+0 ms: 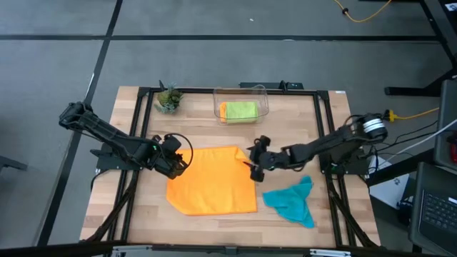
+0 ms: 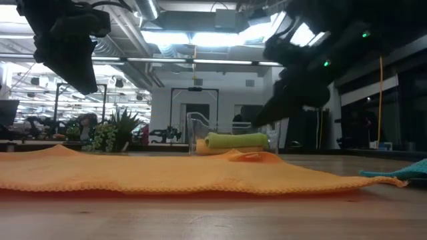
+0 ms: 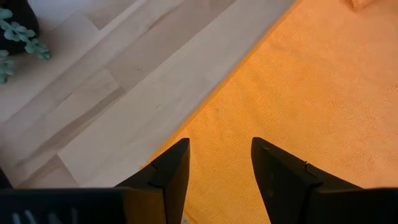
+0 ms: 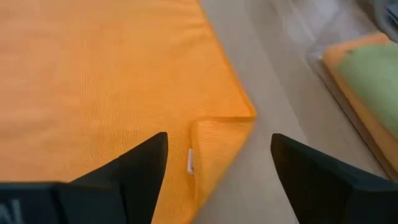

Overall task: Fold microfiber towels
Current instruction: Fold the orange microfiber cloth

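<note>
An orange microfiber towel (image 1: 214, 182) lies spread flat in the middle of the table. Its far right corner (image 4: 221, 134) is turned over in a small flap with a white tag. My left gripper (image 3: 217, 146) stands open above the towel's left edge (image 1: 182, 163), clear of it in the low view (image 2: 70, 60). My right gripper (image 4: 217, 140) stands wide open above the turned-over corner (image 1: 252, 163), also off the cloth (image 2: 287, 100). A teal towel (image 1: 291, 200) lies crumpled on the table at the near right. A lime green towel (image 1: 239, 109) lies on an orange one in the bin.
A clear plastic bin (image 1: 261, 96) stands at the table's far edge, and a small potted plant (image 1: 168, 98) stands to its left. Bare wood shows along the near edge and left of the orange towel.
</note>
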Robot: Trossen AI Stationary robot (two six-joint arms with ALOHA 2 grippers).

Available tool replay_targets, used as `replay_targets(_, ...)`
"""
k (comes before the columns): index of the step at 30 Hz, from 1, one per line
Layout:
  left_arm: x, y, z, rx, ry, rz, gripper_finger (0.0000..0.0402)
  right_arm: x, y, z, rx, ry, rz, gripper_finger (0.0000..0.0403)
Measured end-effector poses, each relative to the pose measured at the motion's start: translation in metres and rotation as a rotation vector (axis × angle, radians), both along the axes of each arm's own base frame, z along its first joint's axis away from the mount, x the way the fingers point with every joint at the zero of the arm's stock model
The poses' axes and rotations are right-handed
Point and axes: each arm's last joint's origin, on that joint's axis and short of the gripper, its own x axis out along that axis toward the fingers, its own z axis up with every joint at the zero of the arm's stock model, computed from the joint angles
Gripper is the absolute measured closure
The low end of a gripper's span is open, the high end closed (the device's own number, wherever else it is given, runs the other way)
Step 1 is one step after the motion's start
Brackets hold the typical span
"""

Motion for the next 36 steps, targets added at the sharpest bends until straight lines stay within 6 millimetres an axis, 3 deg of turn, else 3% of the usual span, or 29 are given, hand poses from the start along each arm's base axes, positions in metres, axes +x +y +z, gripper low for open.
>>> replay_targets(6, 0.0, 0.0, 0.0, 0.001, -0.001, 0.0, 0.0237, 0.02, 0.005, -0.031, -0.06, 0.115, 0.041, 0.0116)
replay_targets(13, 0.0, 0.0, 0.0, 0.0, -0.002, 0.0, 0.0237, 0.036, 0.002, -0.043, -0.115, 0.152, 0.016, 0.0116)
replay_targets(27, -0.006, 0.002, -0.02, 0.011, 0.029, 0.007, 0.0237, 0.042, -0.017, -0.044, -0.068, 0.148, -0.008, 0.0116)
replay_targets(36, -0.003, 0.001, -0.02, -0.009, -0.006, 0.021, 0.0237, 0.052, -0.031, -0.036, -0.023, 0.128, 0.013, 0.0116)
